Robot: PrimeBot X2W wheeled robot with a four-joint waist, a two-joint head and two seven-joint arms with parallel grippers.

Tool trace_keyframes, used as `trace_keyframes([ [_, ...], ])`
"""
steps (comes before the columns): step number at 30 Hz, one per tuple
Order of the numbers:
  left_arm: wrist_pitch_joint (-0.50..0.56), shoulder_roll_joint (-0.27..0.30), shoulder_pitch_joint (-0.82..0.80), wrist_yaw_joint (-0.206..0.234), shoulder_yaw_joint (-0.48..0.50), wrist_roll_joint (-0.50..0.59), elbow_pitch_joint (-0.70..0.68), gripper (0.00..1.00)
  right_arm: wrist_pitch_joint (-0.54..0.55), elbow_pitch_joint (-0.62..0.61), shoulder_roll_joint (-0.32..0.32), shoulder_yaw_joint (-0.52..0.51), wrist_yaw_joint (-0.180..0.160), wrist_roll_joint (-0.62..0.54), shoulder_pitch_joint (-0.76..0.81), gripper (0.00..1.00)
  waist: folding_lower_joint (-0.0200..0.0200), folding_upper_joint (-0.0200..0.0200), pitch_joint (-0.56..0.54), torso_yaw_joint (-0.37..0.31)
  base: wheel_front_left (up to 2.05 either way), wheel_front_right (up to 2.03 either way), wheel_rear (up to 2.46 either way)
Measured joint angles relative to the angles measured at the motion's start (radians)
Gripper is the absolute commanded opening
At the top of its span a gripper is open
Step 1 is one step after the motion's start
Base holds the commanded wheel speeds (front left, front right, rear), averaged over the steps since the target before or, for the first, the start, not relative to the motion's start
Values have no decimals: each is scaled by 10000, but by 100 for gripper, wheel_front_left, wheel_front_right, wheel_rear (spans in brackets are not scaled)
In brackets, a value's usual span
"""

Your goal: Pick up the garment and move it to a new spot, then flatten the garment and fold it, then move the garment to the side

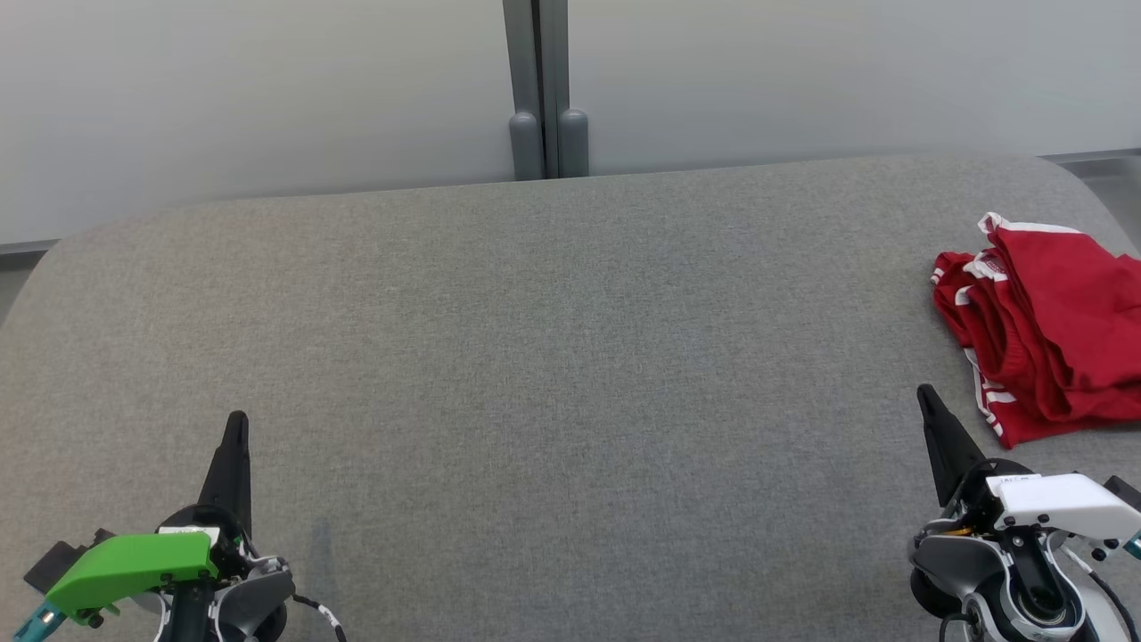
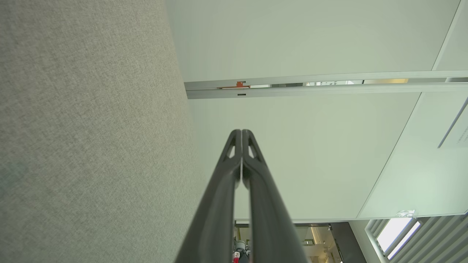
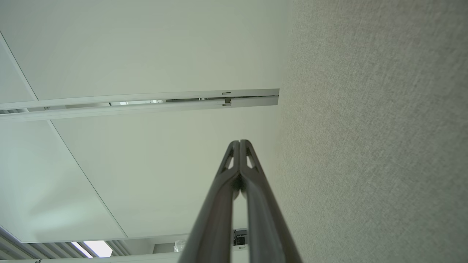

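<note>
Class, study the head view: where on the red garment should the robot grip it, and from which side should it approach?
Likely the red garment at its near-left corner, coming from its left with the right hand: the layered, white-striped edges bunch there, nearest that shut hand.

Legible text, labels, numbers: none readable.
White label [image 1: 189,531] on the left gripper [image 1: 237,419] body; faint dark marking [image 1: 1017,482] on the white cover of the right gripper [image 1: 925,392]; pale notice [image 2: 461,134] on a wall panel; small sticker [image 2: 406,213] at a panel's lower corner. All too small or blurred to make out.
</note>
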Motion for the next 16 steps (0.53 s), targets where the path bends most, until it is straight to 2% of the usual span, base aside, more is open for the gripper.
trace_keyframes([
  [16,0,0,0,0,0,0,0,0,0,0,2,2,0,0,-1,0,0,0,0,0,0,0,0],
])
